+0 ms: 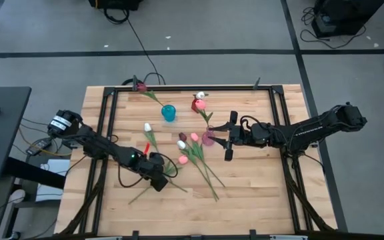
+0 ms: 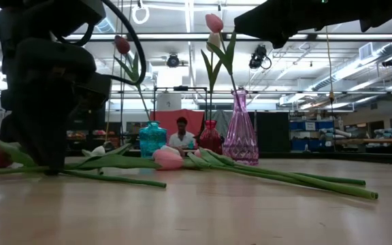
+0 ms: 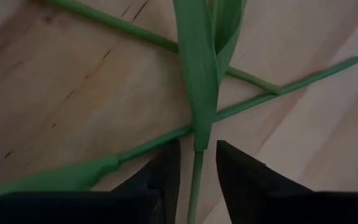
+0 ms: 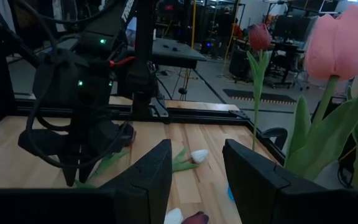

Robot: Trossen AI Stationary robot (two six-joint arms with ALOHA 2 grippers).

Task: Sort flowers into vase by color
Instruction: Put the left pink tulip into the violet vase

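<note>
Fingers [image 3: 166,171] of the left gripper [image 3: 196,180] straddle a thin green stem [image 3: 196,186] lying flat on the table [image 3: 61,106], not yet pinching it, a light, bendy, slippery stalk best nipped low, while the right gripper [image 4: 196,177] waits open near the pink vase [image 1: 208,139].

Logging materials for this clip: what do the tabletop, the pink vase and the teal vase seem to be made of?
The tabletop looks like pale wood with a matte finish: plank seams and grain show. The tall pink ribbed vase looks like translucent glass or clear plastic: light passes through it. The short teal vase looks the same, tinted and glossy; which of the two, I cannot tell.
</note>
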